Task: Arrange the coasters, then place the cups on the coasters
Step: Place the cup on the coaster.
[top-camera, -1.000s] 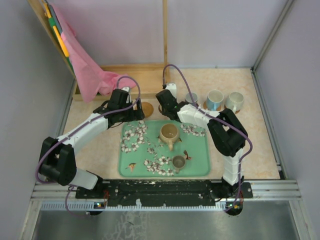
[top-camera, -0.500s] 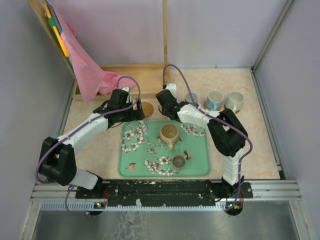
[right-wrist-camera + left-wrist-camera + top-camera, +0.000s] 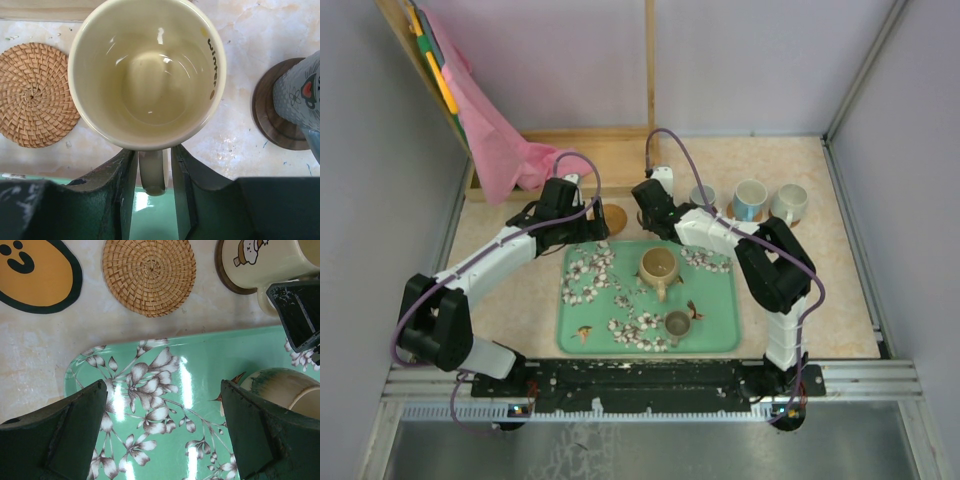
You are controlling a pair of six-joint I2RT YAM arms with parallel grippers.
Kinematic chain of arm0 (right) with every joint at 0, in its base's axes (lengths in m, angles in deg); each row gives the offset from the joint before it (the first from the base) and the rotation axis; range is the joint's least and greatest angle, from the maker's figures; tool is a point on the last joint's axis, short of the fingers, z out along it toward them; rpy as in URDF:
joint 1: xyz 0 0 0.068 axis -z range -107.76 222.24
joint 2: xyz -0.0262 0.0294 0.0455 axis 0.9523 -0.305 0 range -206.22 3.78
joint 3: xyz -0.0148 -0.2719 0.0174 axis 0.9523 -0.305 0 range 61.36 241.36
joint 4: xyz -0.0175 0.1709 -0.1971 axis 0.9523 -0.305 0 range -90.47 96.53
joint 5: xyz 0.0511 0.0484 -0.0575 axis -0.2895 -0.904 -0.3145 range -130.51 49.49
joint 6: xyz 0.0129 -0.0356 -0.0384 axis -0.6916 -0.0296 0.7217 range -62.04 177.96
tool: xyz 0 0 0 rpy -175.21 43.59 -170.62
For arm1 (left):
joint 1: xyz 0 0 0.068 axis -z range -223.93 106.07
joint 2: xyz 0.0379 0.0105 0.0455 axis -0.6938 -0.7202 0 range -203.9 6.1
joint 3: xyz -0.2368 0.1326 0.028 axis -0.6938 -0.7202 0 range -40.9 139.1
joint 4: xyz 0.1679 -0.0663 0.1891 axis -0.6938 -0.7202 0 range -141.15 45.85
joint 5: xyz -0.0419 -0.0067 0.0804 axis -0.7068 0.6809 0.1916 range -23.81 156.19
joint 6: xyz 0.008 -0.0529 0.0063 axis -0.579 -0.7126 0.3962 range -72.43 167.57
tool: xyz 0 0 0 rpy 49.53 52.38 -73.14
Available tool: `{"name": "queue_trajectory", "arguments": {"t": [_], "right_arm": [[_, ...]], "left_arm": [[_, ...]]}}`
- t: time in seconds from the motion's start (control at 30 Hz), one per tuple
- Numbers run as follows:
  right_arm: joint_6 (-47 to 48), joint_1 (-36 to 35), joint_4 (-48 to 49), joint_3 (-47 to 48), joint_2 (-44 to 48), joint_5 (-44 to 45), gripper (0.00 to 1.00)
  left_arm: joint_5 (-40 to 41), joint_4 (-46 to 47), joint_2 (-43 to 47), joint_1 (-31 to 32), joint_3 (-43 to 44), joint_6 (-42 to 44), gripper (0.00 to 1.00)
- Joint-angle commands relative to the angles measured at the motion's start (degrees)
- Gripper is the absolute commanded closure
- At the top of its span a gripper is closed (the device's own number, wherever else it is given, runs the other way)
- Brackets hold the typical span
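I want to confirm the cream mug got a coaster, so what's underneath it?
The edge of a dark brown coaster shows under the cream mug in the left wrist view. Looking straight down from the right wrist, the mug hides it.

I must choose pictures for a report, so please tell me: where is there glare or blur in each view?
Left wrist: white glare streaks on the glossy green tray; woven coaster sharp. Right wrist: small bright reflections inside the cream mug, picture sharp. Top external: even light, soft shadows, no visible blur.
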Motion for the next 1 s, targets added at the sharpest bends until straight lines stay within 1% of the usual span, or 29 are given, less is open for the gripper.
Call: {"name": "queue_trajectory", "arguments": {"t": [0.0, 0.27, 0.4, 0.43, 0.53, 0.7, 0.73, 0.77, 0.8, 0.97], "right_arm": [[-0.7, 0.3, 2.4, 1.2, 3.6, 1.3, 0.66], [-0.4, -0.4, 0.3, 0.3, 9.4, 2.3, 0.61], [-0.6, -0.6, -1.5, 0.1, 12.2, 2.3, 0.56], [-0.6, -0.6, -2.0, 0.1, 12.8, 2.2, 0.49], [-0.8, -0.8, -3.5, 0.2, 14.2, 2.2, 0.39], [-1.4, -1.3, -5.9, 0.9, 15.1, 2.9, 0.38], [-1.8, -1.4, -6.6, 1.0, 15.1, 3.1, 0.29], [-2.1, -1.5, -7.3, 1.0, 15.1, 3.1, 0.19], [-2.3, -1.6, -7.7, 1.1, 16.1, 3.3, 0.14], [-3.1, -2.6, -9.9, 0.9, 18.3, 4.2, 0.12]], "left_arm": [[-0.2, 1.0, 0.6, -0.5, -0.1, -0.3, 0.0], [0.5, 0.5, 1.1, -0.6, 0.0, -0.9, 0.0], [0.7, 0.5, 1.4, -0.5, -0.1, -1.0, 0.0], [0.6, 0.4, 1.3, -0.5, -0.1, -1.1, 0.0], [-0.3, 0.1, 1.6, -0.5, 0.1, -1.4, 0.0], [0.2, -0.9, 2.2, -0.5, 0.6, -1.0, 0.0], [0.2, -1.3, 2.3, -0.5, 0.7, -1.0, 0.0], [0.1, -1.5, 2.3, -0.5, 0.8, -1.1, 0.0], [-0.2, -1.8, 2.5, -0.5, 1.1, -1.3, 0.0], [-0.5, -1.9, 4.3, -0.4, 0.8, -1.2, 0.0]]}}
